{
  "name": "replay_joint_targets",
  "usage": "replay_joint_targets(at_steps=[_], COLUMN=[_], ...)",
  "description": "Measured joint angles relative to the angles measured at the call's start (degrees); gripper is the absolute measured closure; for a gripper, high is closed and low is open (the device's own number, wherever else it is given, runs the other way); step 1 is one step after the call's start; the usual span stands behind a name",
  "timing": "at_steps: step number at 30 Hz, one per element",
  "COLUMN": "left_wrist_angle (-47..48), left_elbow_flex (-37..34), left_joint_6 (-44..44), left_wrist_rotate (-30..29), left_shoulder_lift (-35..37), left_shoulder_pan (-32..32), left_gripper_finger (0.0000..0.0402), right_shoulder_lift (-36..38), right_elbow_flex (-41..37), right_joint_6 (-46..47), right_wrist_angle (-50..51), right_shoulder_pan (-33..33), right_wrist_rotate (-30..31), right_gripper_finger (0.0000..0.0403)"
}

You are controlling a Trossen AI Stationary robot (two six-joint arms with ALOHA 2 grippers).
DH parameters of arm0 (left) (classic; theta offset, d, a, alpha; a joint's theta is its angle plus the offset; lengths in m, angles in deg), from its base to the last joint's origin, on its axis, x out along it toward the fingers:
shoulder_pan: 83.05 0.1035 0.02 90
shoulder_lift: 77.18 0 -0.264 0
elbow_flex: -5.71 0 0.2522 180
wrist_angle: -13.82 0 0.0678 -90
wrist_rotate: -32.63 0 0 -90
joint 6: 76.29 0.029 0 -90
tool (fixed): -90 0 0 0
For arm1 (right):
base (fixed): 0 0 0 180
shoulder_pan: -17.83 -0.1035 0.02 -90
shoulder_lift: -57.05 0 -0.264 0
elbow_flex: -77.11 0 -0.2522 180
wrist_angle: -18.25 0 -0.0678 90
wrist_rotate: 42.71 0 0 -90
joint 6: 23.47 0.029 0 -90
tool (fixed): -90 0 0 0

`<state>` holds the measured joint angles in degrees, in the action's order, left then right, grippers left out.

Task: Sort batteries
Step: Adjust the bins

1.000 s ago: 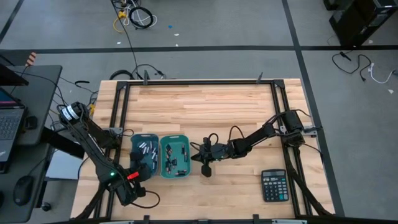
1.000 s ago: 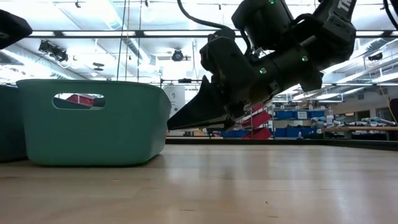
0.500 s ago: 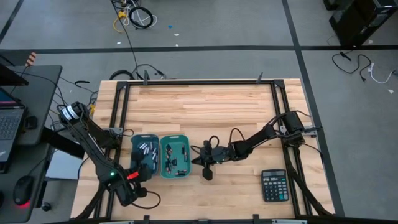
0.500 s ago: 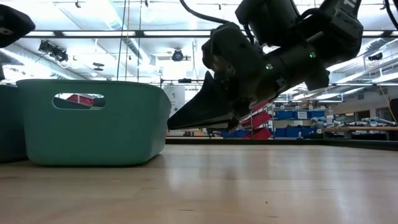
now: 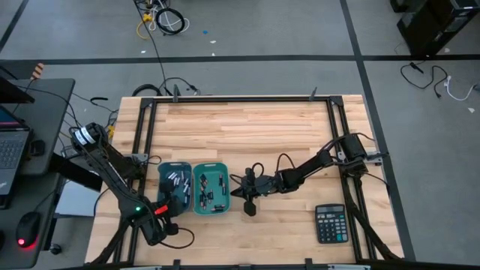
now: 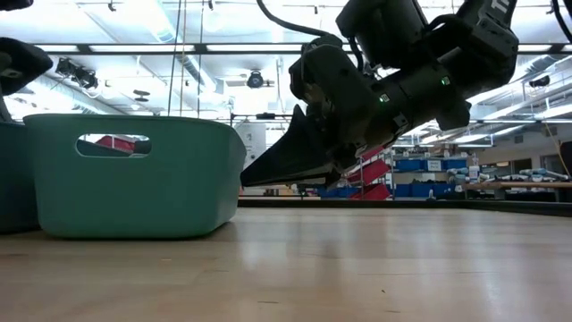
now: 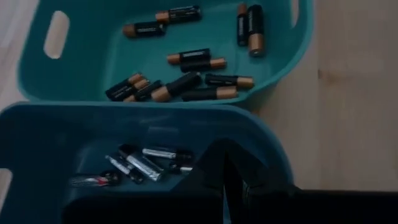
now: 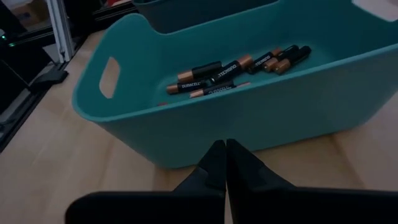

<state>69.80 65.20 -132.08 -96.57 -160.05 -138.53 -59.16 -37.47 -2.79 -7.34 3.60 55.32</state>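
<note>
Both tools are pressed together, empty. The right tool (image 5: 234, 193) has barely shifted beside the bins (image 5: 211, 189); batteries (image 7: 186, 59) look sorted.

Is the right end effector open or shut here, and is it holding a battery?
Shut and empty: the right end effector shows its fingers pressed together with nothing between them, just outside the bin.

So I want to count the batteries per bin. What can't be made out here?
- High view: batteries too small to count.
- Low view: bin wall hides all contents.
- Left wrist view: the left claw covers part of the darker bin.
- Right wrist view: the near rim hides part of the floor.
</note>
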Motion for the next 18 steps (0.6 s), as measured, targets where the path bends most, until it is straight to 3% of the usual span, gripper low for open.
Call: replay_joint_targets(at_steps=[6,18], left_wrist_angle=[-2.46,-3.31], left_elbow_flex=[0.0,0.0], left_joint_6=[0.06,0.15], left_wrist_rotate=[2.96,3.01], left_shoulder_lift=[0.02,0.02], left_shoulder_pan=[0.0,0.0], left_gripper_finger=[0.0401,0.0401], right_shoulder_lift=[0.0,0.0], right_elbow_flex=[0.0,0.0], right_joint_6=[-0.28,-2.72], right_wrist_angle=[0.02,0.0], right_shoulder_pan=[0.56,2.26], right_wrist_rotate=[0.01,0.02], right_gripper_finger=[0.0403,0.0403])
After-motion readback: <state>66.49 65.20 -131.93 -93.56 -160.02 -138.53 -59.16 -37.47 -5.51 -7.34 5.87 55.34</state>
